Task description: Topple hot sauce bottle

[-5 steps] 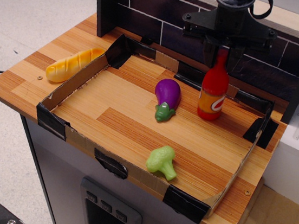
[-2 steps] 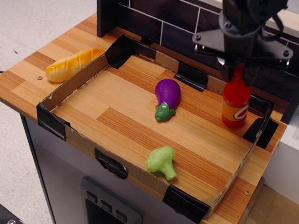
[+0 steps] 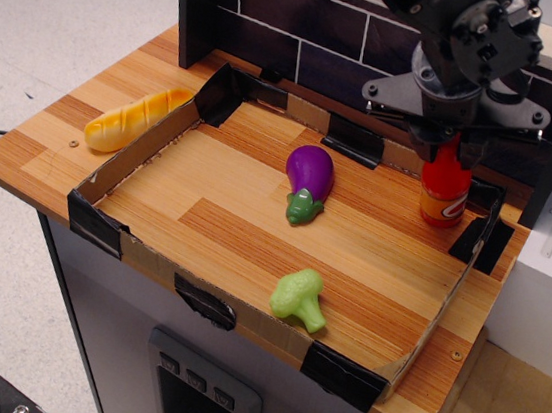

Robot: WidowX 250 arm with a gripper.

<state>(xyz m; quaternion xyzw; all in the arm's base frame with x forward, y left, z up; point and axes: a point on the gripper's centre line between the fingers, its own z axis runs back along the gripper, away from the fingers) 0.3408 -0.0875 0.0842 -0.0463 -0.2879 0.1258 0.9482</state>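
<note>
The hot sauce bottle (image 3: 444, 192) is a glossy red toy bottle with an orange label band. It stands upright at the far right corner of the cardboard tray (image 3: 137, 149), close to the right wall. My gripper (image 3: 452, 140) is directly above it, black, with its fingers closed around the bottle's neck and cap. The cap is hidden between the fingers.
A purple eggplant toy (image 3: 307, 180) lies mid-tray, left of the bottle. A green broccoli toy (image 3: 299, 297) sits near the tray's front edge. A yellow bread toy (image 3: 136, 119) lies outside the tray at the left. A dark brick-pattern wall (image 3: 308, 29) stands behind.
My gripper has moved to the right and slightly back with the bottle in it. The bottle went from near the eggplant to the tray's far right corner, still upright.
</note>
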